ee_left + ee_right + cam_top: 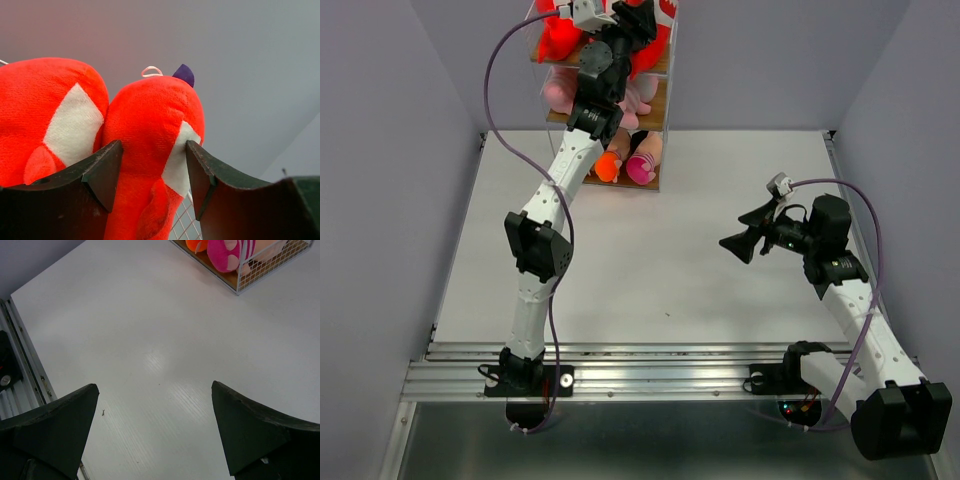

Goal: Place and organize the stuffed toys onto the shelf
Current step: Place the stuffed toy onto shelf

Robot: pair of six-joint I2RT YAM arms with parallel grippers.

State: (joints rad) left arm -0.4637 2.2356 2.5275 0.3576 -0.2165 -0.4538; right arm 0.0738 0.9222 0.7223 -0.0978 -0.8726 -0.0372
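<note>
While the left arm stretches up to the top tier of the shelf (664, 68), the left gripper (154, 142) straddles a red shark (150, 115), with a dark finger (102, 172) close against each flank. From here I cannot tell whether the jaws are pressing it or only flanking it. The shark shows a white patch on its side, with a small white loop (151, 71) and a purple tip (184, 75) poking out above it. A second shark (45, 115) sits touching it on the left, both of them in front of the grey wall (240, 60).

In the overhead view the red toys fill the top board. Pink toys (558, 92) crowd the middle tier, and an orange toy (608, 165) and a magenta toy (642, 168) lie side by side on the bottom one, at the far edge of the table (670, 260).

Well apart from all this, the right gripper (155, 386) hangs over bare white tabletop with its jaws spread wide and nothing between them. The shelf's lower corner is just visible beyond it.
</note>
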